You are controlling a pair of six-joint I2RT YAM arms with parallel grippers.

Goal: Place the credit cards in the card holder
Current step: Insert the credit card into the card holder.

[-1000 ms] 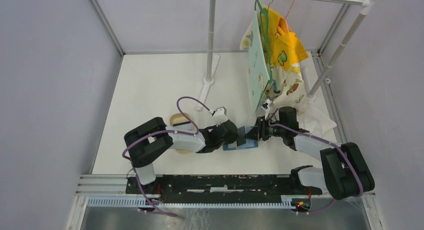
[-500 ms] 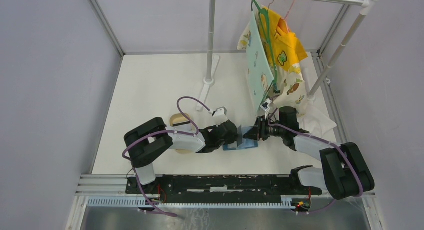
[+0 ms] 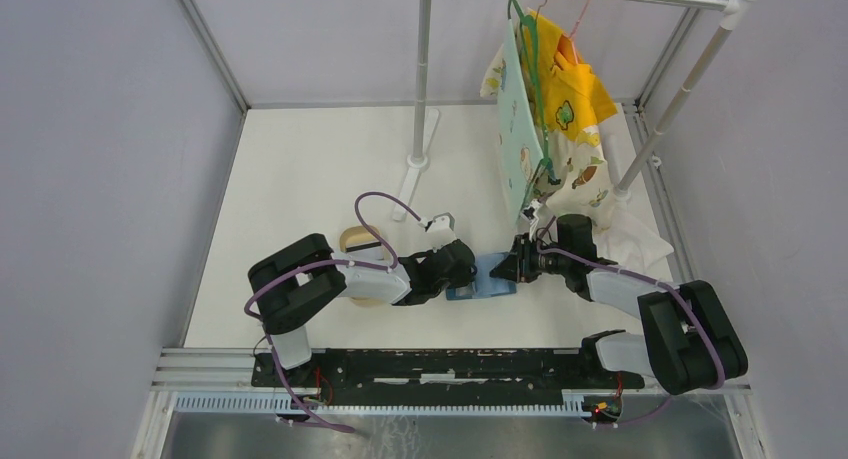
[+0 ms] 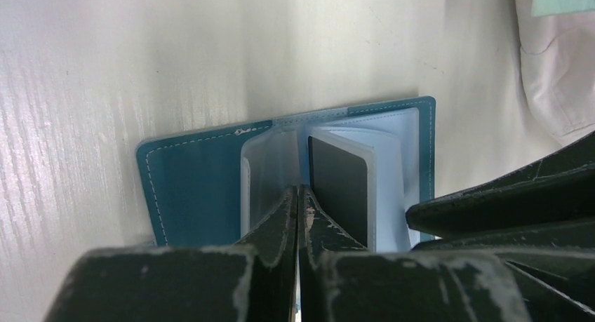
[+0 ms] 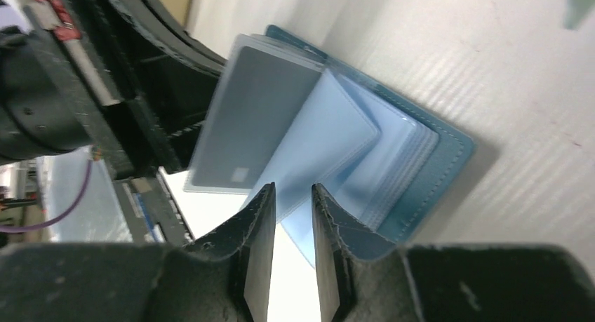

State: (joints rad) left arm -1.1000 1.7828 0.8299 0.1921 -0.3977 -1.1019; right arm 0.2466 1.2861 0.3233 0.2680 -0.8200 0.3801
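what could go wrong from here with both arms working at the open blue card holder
1. The left gripper, jaws seemingly shut on a thin clear plastic sleeve of the open teal-blue rectangular card holder, might crease or tear it by pulling.
2. The right gripper straddles a translucent blue sleeve close beside the left gripper, so the two could bump.
3. The dark rectangular card sits in a lifted sleeve and might slip out.

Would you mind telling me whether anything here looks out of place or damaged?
Nothing looks damaged or spilled. The teal-blue card holder lies open, its clear plastic sleeves fanned upward rather than flat, because the left gripper pinches one.
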